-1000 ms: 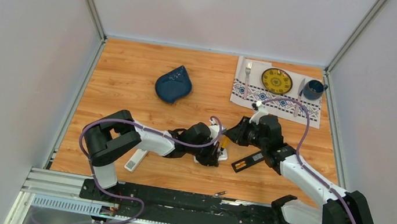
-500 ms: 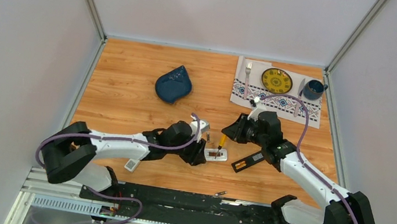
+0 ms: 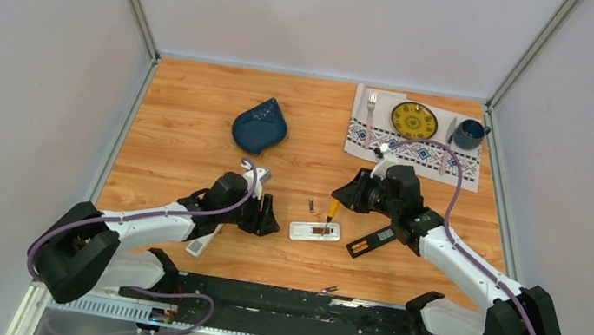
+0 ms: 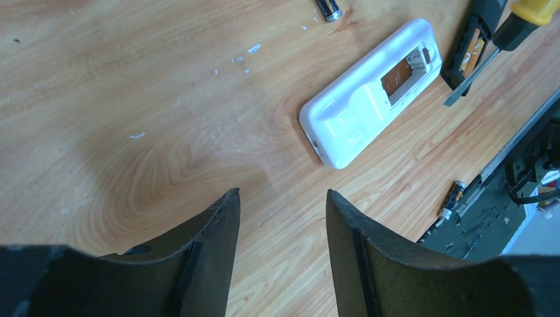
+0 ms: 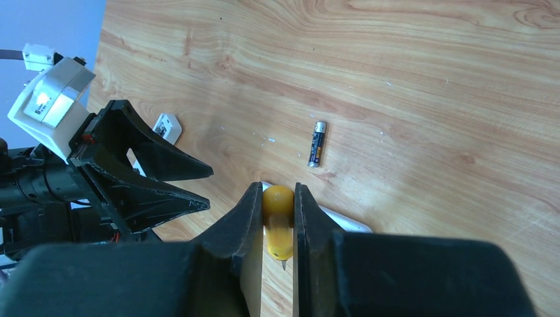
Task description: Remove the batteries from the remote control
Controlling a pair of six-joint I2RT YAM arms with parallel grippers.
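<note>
The white remote control [image 3: 315,231] lies back up with its battery compartment [image 4: 401,74] uncovered; something orange-brown shows inside it. One slim dark battery [image 3: 311,205] lies on the wood just beyond the remote, and it also shows in the right wrist view [image 5: 317,144]. Another battery [image 4: 452,198] rests by the front rail. My left gripper [image 4: 280,193] is open and empty, a short way left of the remote [image 4: 360,105]. My right gripper [image 5: 277,188] is shut on the orange-handled screwdriver [image 5: 278,206], whose tip points down at the remote.
A black remote with two orange batteries lies right of the white remote. A second white remote [image 3: 202,242] sits near the left arm. At the back are a blue leaf-shaped dish [image 3: 260,125] and a placemat [image 3: 368,138] with plate, fork and mug.
My left gripper has opened and drawn back to the left, away from the remote. A battery now shows on the wood beyond the remote. The right gripper has hardly moved.
</note>
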